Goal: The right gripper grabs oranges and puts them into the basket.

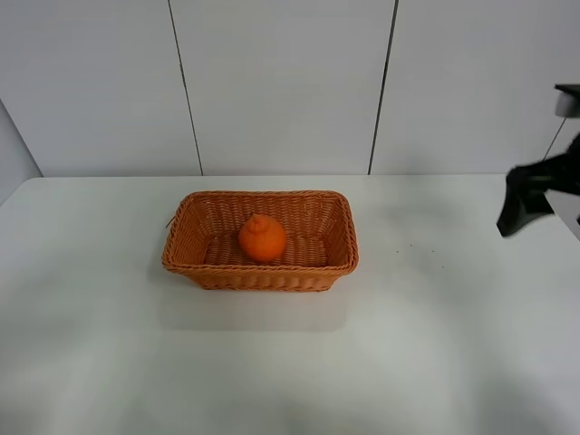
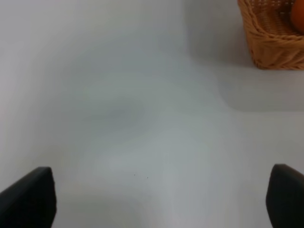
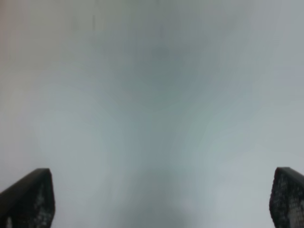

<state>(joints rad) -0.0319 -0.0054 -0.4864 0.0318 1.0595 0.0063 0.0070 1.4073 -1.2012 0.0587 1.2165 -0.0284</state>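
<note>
The orange lies inside the wicker basket in the middle of the white table. My right gripper hangs at the far right edge of the high view, well away from the basket. In the right wrist view its fingertips stand wide apart over bare table, with nothing between them. My left gripper is open and empty over the table. A corner of the basket with a sliver of the orange shows in the left wrist view. The left arm is out of the high view.
The white table spreads all round the basket. A white panelled wall stands behind the table's far edge.
</note>
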